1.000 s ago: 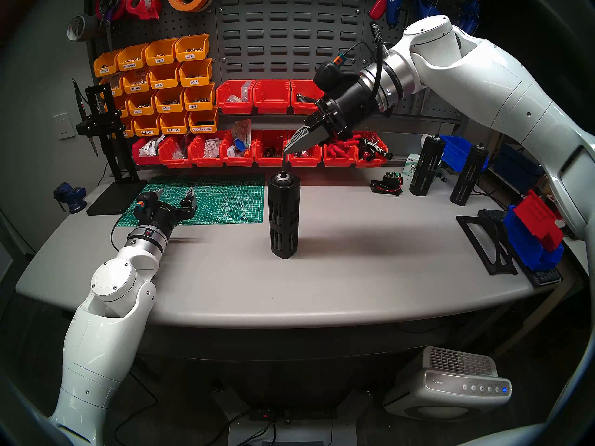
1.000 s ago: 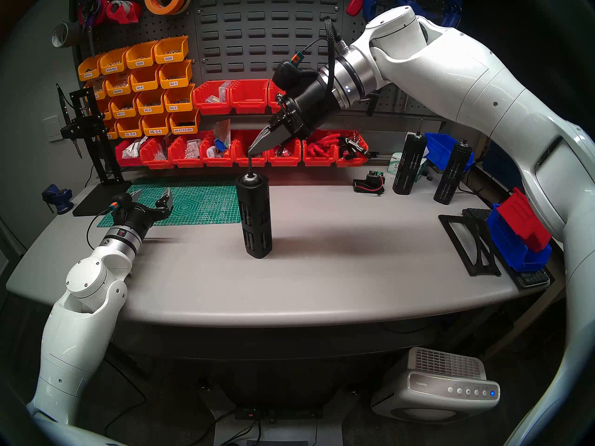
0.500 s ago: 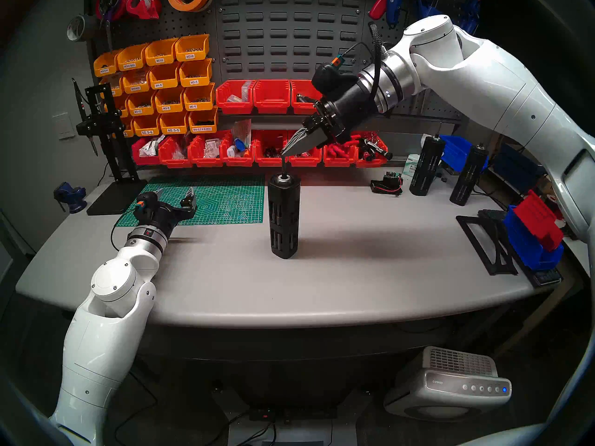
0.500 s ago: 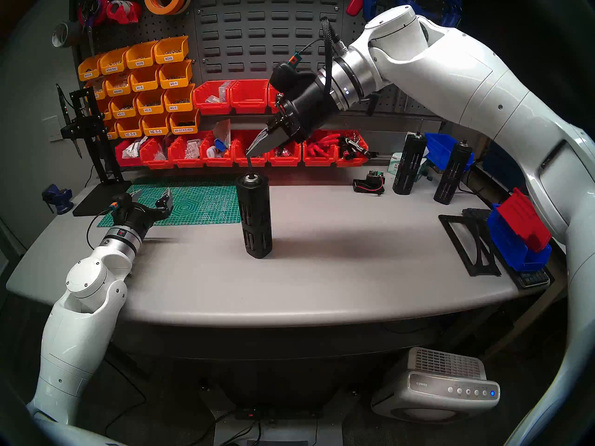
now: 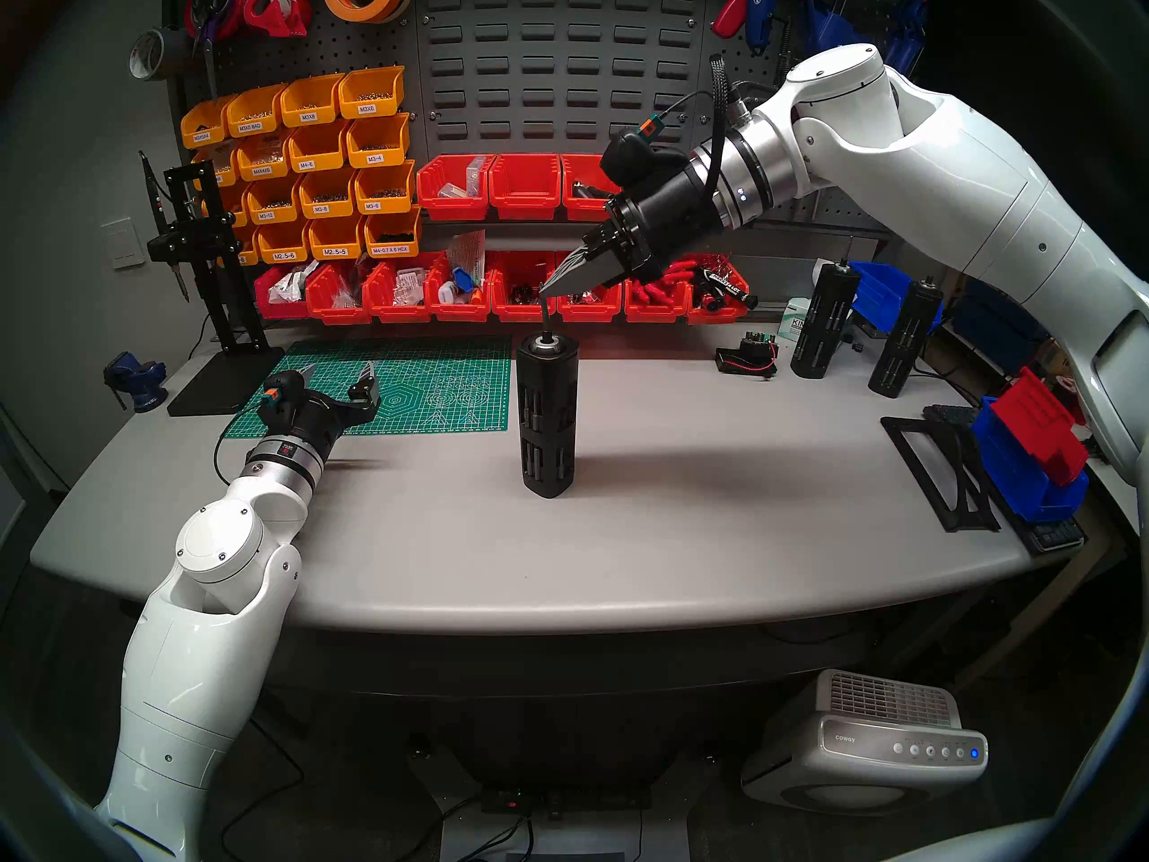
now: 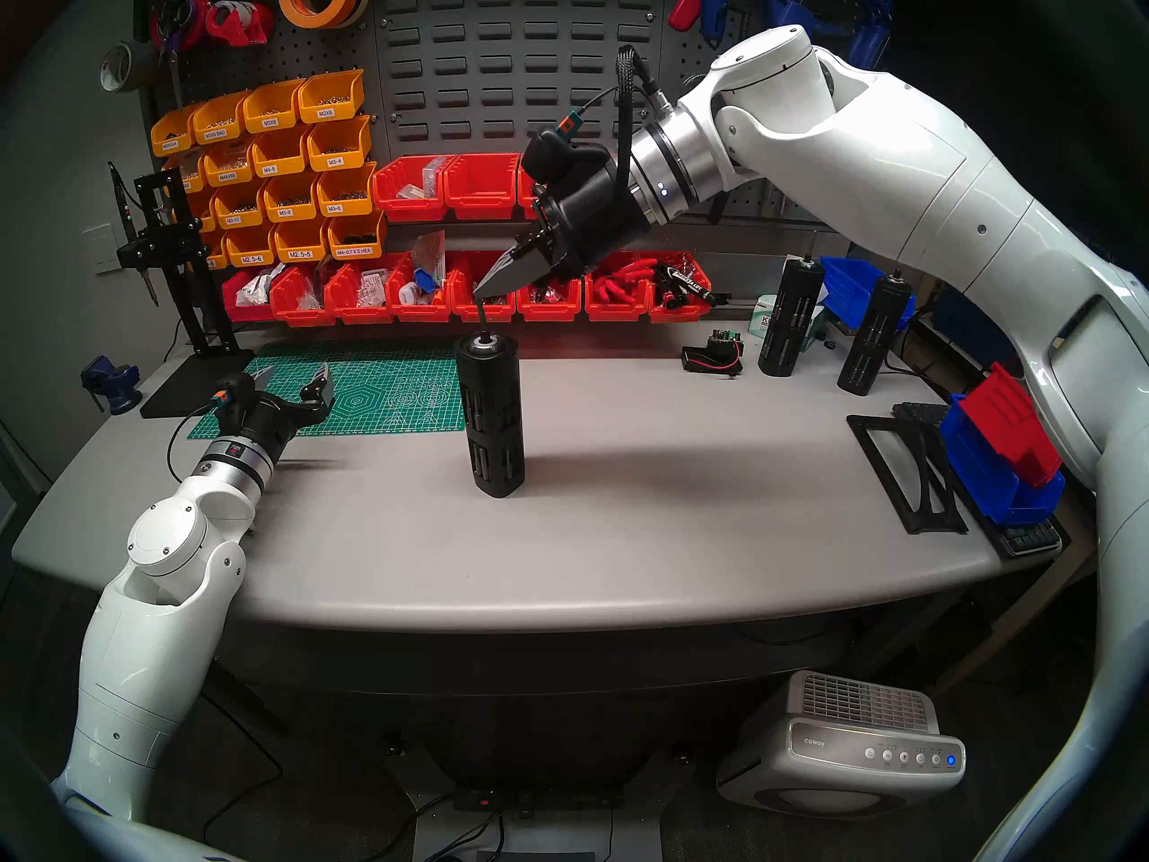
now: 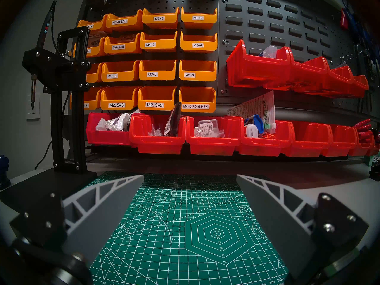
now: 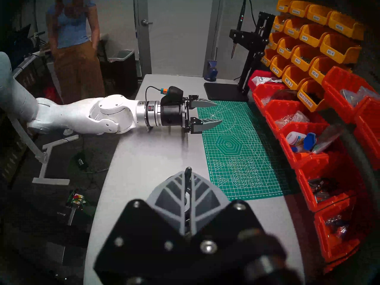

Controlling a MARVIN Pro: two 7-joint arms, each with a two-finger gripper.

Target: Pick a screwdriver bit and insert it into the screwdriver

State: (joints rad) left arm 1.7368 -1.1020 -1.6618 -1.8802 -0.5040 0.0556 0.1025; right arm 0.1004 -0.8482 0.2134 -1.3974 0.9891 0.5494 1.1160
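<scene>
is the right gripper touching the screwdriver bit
Touching. The right wrist view shows the right gripper shut on the screwdriver bit, which pokes out between its fingertips.

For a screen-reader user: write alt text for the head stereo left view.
The right pincer, shut on a thin dark screwdriver bit, holds it upright over the silver-ringed top socket of a tall black screwdriver standing on a grey workbench. The left pincer rests open over a green cutting mat. Yellow and red parts bins line the pegboard behind.
</scene>
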